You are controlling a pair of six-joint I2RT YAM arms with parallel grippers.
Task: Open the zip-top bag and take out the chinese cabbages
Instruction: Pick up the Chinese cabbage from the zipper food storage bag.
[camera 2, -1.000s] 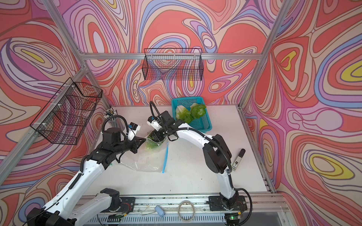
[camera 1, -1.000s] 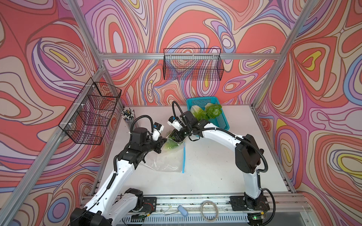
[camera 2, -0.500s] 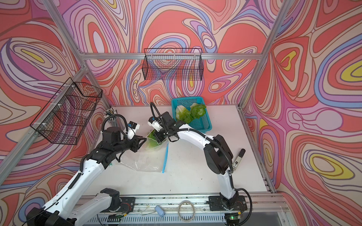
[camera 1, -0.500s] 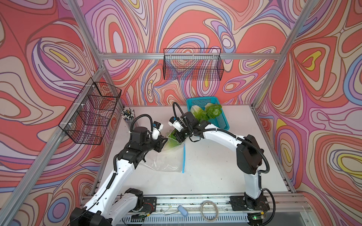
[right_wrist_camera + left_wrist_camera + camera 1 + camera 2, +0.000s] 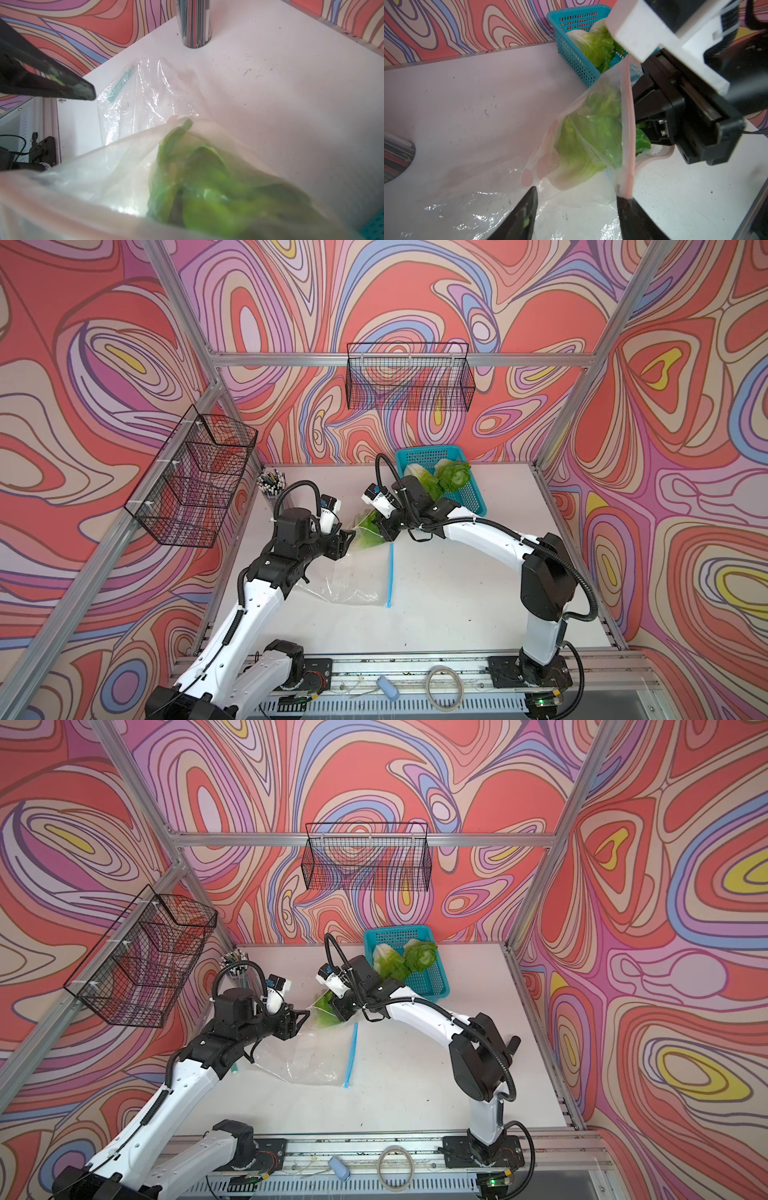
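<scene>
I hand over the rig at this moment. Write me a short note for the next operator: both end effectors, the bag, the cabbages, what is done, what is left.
Left end effector: open, at the zip edge of the clear plastic zip-top bag, clamping nothing.
Right end effector: shut at the bag's mouth, seemingly on leaves of the third green-leaved chinese cabbage, mostly inside the raised bag.
Two white-stemmed green cabbage heads lie in the teal plastic basket at the back of the white table.
Done: bag open, two cabbages out. Left: draw the third out.
</scene>
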